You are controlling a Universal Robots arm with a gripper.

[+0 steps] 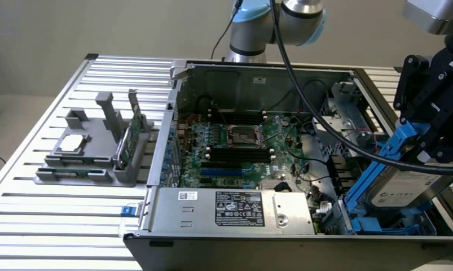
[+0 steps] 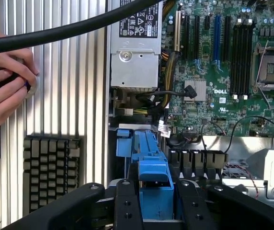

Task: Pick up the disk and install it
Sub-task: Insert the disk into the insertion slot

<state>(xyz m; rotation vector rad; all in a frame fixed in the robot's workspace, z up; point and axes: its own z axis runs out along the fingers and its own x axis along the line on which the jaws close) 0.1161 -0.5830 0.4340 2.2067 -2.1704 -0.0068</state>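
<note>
The disk [image 1: 407, 187], silver with a white label and a blue frame [image 2: 154, 178], hangs tilted over the open computer case [image 1: 256, 66], at the front corner on the exterior view's right. My black gripper [image 1: 431, 141] is shut on the disk's upper end. In the wrist view the blue frame sits between the two black fingers [image 2: 127, 203] of the gripper [image 2: 157, 203]. The disk's lower end reaches down toward the blue drive bay [image 1: 377, 226] inside the case. Whether it touches the bay I cannot tell.
Inside the case lie the motherboard [image 1: 237, 148] and the silver power supply [image 1: 234, 210]. A grey holder [image 1: 91, 148] with a chip and a green card stands on the slatted table [image 1: 53, 226]. A person's hand [image 2: 5, 86] and a black keyboard [image 2: 51, 172] are beside the case.
</note>
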